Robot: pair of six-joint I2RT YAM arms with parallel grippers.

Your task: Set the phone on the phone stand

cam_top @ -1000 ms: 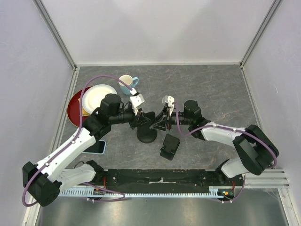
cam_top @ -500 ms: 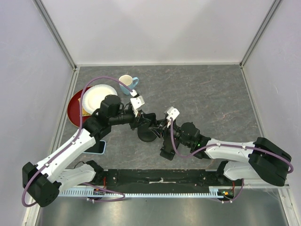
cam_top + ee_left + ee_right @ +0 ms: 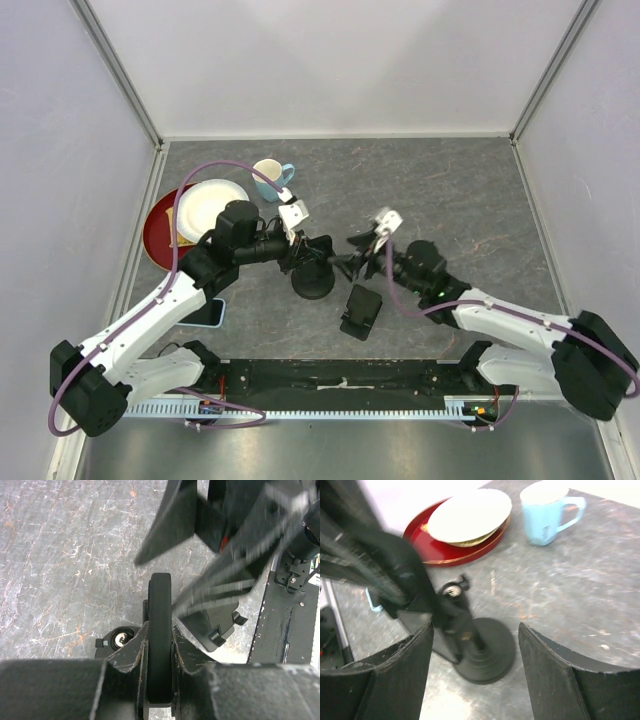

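Two grippers logged: left gripper (image 3: 160, 635) clenched on the thin black head of the phone stand (image 3: 313, 287); right gripper (image 3: 475, 630) released, stand just ahead of it. We find the phone (image 3: 208, 316), blue, well behind the left gripper, beside its arm.

The left arm (image 3: 150, 315) and right arm (image 3: 505, 318) have white shells, black joints and a looping purple cable (image 3: 215, 163) each. The left claw (image 3: 160, 630) and right claw (image 3: 475, 635) are black and scuffed, with a white block (image 3: 293, 212) behind each.

The overhead camera looks straight down on the whole table (image 3: 450, 190). Both wrist cameras sit close, facing the stand (image 3: 482, 652) from opposite sides.
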